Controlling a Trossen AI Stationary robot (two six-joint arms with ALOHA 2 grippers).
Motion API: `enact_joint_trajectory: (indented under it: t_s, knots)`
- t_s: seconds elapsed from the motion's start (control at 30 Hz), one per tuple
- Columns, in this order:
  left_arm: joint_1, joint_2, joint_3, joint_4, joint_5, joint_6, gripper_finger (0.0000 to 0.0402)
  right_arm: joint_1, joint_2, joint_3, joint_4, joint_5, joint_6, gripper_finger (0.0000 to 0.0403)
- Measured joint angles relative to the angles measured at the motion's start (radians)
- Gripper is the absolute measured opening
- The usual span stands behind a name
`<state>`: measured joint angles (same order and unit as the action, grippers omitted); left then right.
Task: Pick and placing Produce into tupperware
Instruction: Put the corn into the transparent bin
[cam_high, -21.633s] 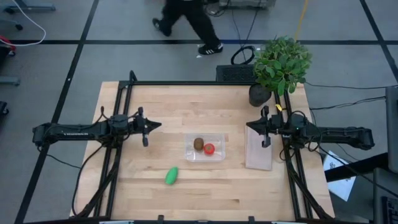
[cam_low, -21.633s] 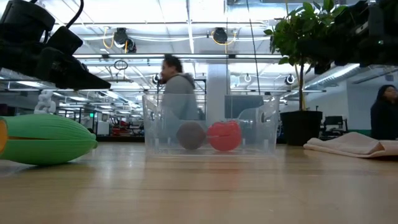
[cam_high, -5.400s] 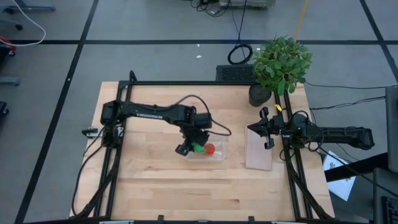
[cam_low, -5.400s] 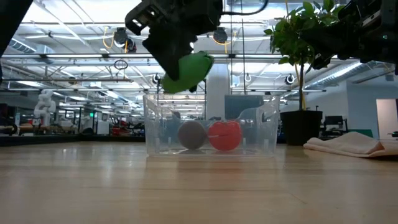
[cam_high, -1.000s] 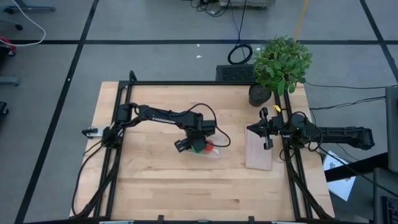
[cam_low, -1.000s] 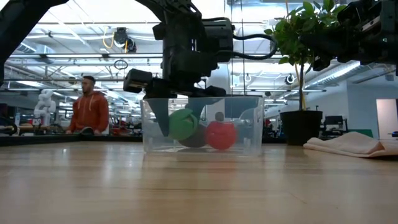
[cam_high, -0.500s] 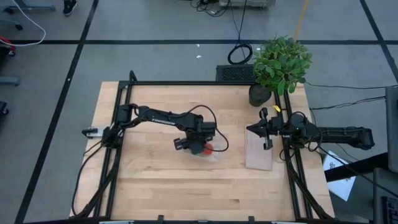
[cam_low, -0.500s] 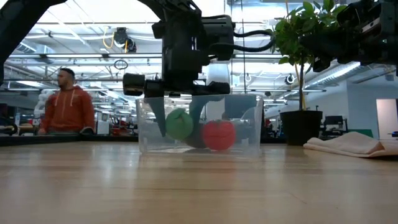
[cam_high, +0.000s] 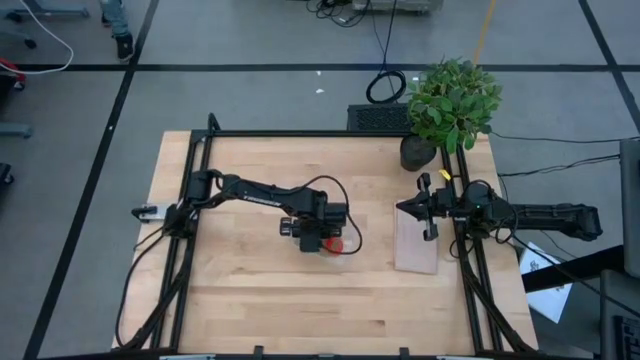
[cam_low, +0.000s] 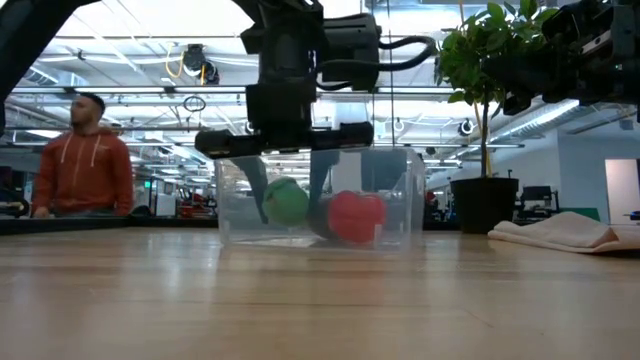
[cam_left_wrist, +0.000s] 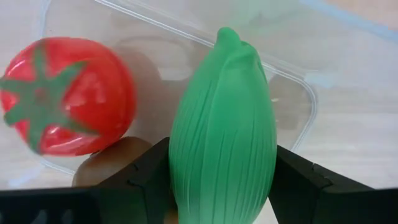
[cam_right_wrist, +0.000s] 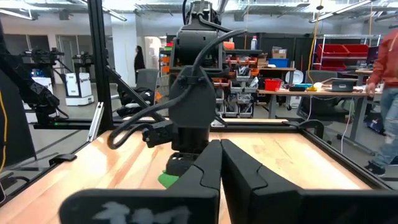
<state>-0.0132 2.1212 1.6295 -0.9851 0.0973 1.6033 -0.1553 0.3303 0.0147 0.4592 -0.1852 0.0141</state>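
Note:
The clear tupperware (cam_high: 346, 247) sits mid-table. Inside it, the red tomato-like ball (cam_left_wrist: 62, 99) and the brown kiwi-like ball (cam_left_wrist: 112, 160) rest on its floor. My left gripper (cam_high: 318, 238) reaches down into it, shut on the bright green oblong piece (cam_left_wrist: 224, 124), which shows beside the tomato (cam_low: 355, 215) in the low view. My right gripper (cam_high: 428, 215) hangs shut at the table's right, touching nothing. My left gripper pinches the green piece's two long sides (cam_left_wrist: 180, 168) between its two fingers (cam_left_wrist: 144, 177), about mid-length. The fingers come from above, pointing down, and lie across the piece. The piece (cam_low: 287, 200) sits inside the tupperware's walls, a little above its floor.
A folded pale pink cloth lies under my right gripper. A potted plant (cam_high: 452, 100) stands at the table's far right corner. A person in a red hoodie (cam_low: 85, 160) is in the room beyond the table.
My left gripper has turned about its wrist and shifted slightly toward the table's near edge, still holding the green piece low inside the tupperware. The tupperware has slid a little with it.

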Motion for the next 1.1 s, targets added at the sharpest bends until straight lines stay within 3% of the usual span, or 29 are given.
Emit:
enact_joint_trajectory:
  t_s: [0.73,1.1]
  knots:
    - [-0.001,0.0,0.0,0.005,0.035,-0.21,0.0212,0.0,0.0,0.0,0.0,0.0,0.003,0.0]
    - [0.0,0.0,0.0,0.01,0.036,-0.245,0.0253,0.0,0.0,0.0,0.0,0.0,0.004,0.0]
